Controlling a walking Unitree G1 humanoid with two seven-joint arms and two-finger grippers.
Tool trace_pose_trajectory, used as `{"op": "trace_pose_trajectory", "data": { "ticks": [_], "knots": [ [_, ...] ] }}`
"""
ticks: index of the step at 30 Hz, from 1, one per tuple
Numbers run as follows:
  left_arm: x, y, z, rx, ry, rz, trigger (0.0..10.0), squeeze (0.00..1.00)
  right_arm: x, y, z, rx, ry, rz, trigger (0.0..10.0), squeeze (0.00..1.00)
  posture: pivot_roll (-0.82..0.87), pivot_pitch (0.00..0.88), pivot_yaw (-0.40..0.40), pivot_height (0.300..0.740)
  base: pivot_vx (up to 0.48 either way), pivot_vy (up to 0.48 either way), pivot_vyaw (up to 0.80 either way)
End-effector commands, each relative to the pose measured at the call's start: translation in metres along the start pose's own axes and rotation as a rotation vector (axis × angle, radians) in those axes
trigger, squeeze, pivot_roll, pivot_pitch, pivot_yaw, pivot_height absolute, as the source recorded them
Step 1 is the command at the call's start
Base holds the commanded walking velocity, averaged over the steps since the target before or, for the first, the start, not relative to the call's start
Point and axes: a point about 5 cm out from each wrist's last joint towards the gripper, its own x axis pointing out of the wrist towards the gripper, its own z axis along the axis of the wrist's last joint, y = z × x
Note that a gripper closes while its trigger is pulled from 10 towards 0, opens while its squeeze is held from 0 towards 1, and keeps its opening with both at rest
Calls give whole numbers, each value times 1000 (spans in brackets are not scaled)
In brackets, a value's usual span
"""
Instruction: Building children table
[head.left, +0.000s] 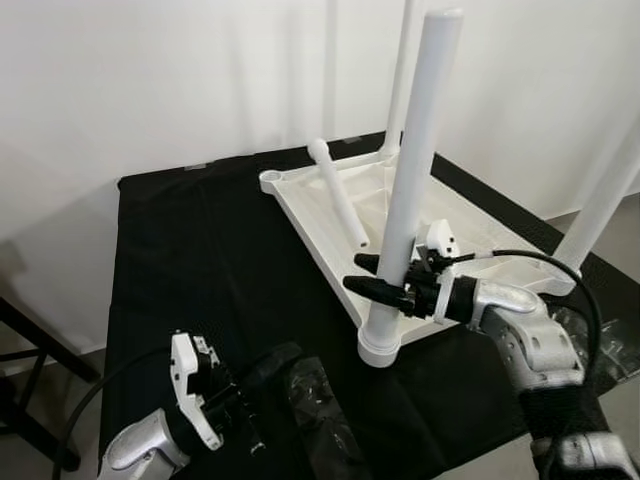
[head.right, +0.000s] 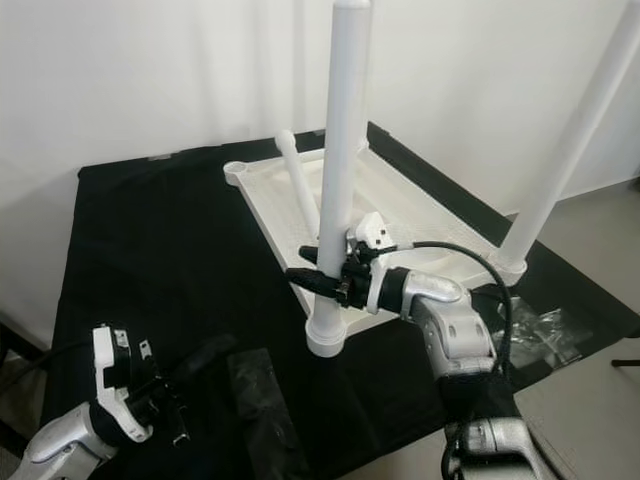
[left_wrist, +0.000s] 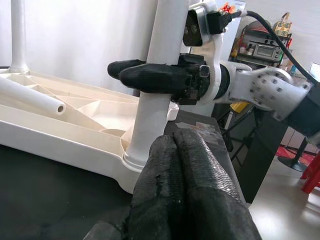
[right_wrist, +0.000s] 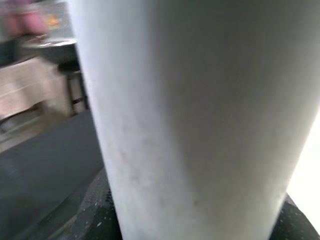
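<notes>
Clamping upright white leg (head.left: 410, 190) w/ right gripper (head.left: 380, 277), leg seated in upturned tabletop (head.left: 310, 215) corner, left gripper (left_wrist: 185, 185) pressed together.

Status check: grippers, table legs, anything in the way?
Right gripper shut on upright white plastic leg in upturned white tabletop. Left gripper shut, empty, low. One loose leg lying on tabletop.

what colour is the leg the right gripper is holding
White, plain; the leg shows best in the left eye view.
</notes>
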Motion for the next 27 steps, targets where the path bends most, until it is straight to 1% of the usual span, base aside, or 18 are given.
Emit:
{"op": "trace_pose_trajectory", "data": {
  "ticks": [1, 2, 3, 5, 6, 8, 12, 13, 15, 16, 18, 19, 20, 21, 22, 23, 25, 27],
  "knots": [
    [-3, 0, 2, -3, 1, 3, 10000, 0, -2, 1, -25, 91, 104, -32, 0, 0, -101, 0, -4, 740, 0, 0, 0],
    [-3, 1, 2, -2, 2, 4, 10000, 0, 15, 30, -49, 150, 130, -158, 0, 0, -107, 5, -2, 740, 0, 0, 0],
    [-4, 2, 3, 0, 5, 4, 10000, 0, 23, 41, -45, 54, 125, -271, 0, 0, -105, 6, 6, 740, 0, 0, 0],
    [-4, 2, 3, 0, 5, 4, 10000, 0, 23, 41, -45, 54, 125, -271, 0, 0, -105, 6, 6, 740, 0, 0, 0],
    [-4, 3, 3, 0, 3, 10, 10000, 0, 28, 46, -48, 97, 117, -330, 0, 0, -129, 0, 20, 740, 0, 0, 0],
    [-3, 4, 3, -4, 4, 7, 10000, 0, 29, 46, -49, 114, 113, -360, 0, 0, -109, 0, 7, 740, 0, 0, 0],
    [-2, 5, 3, -1, 3, 11, 10000, 0, 31, 45, -50, 113, 127, -331, 0, 0, -109, 0, 5, 740, 0, 0, 0],
    [-2, 5, 2, 4, 2, 16, 10000, 0, 31, 45, -48, 99, 133, -329, 6588, 0, -105, 0, 4, 740, 0, 0, 0],
    [-2, 5, 2, 5, 2, 18, 10000, 0, 30, 45, -48, 101, 134, -335, 6588, 0, -105, 0, 4, 740, 0, 0, 0],
    [-2, 5, 2, 6, 2, 18, 10000, 0, 30, 46, -45, 120, 124, -302, 10000, 0, -100, 0, 2, 740, 0, 0, 0],
    [-1, 5, 2, 7, 2, 18, 10000, 0, 30, 48, -43, 133, 116, -276, 10000, 0, -100, 0, 2, 740, 0, 0, 0],
    [-1, 5, 2, 7, 4, 17, 10000, 0, 31, 48, -38, 145, 105, -221, 10000, 1000, -95, 0, 6, 740, 0, 0, 0],
    [-1, 5, 2, 7, 4, 17, 10000, 0, 31, 48, -38, 145, 105, -221, 10000, 1000, -95, 0, 6, 740, 0, 0, 0],
    [-1, 5, 2, 5, 6, 14, 10000, 0, 31, 47, -32, 128, 95, -135, 10000, 1000, -87, 0, 9, 740, 0, 0, 0],
    [-1, 5, 1, 4, 8, 11, 10000, 0, 31, 45, -25, 102, 83, -96, 10000, 1000, -87, 0, 9, 740, 0, 0, 0],
    [-1, 5, 1, 4, 8, 11, 10000, 0, 31, 45, -25, 102, 83, -96, 10000, 1000, -87, 0, 9, 740, 0, 0, 0],
    [-1, 5, 1, 4, 11, 10, 10000, 0, 30, 32, -9, 9, 65, -18, 10000, 1000, -65, 0, 8, 740, 0, 0, 0],
    [-1, 5, 1, 4, 11, 10, 10000, 0, 30, 32, -9, 9, 65, -18, 10000, 1000, -65, 0, 8, 740, 0, 0, 0]
  ]
}}
